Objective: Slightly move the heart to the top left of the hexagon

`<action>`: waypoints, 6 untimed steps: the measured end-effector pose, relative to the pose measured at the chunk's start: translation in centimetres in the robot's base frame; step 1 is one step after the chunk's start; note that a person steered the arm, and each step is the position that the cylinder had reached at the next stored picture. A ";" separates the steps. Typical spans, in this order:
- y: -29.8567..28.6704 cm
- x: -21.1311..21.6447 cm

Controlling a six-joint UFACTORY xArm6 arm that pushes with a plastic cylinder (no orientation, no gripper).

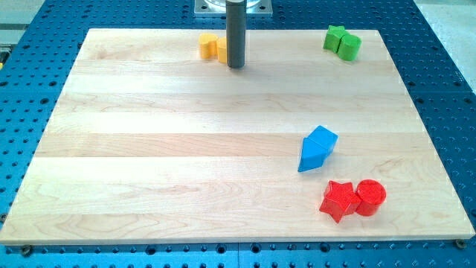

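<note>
Two yellow blocks sit together near the view's top edge, left of centre. The left one [207,46] has a rounded, heart-like outline. The right one [222,50] touches it and is partly hidden behind my dark rod, so its shape is unclear. My tip [236,67] rests on the board just to the right of and slightly below this pair, against the right yellow block.
A green star [335,36] and a green cylinder [349,47] sit at the top right. A blue cube [323,139] and a blue wedge [311,157] lie right of centre. A red star [338,200] and a red cylinder [370,197] sit at the bottom right.
</note>
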State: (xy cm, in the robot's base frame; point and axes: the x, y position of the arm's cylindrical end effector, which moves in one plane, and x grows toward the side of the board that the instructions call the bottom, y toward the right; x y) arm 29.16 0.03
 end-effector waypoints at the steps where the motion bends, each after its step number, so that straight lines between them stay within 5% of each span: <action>1: -0.3 1.7; 3: -10.3 2.6; 6: -6.7 -1.4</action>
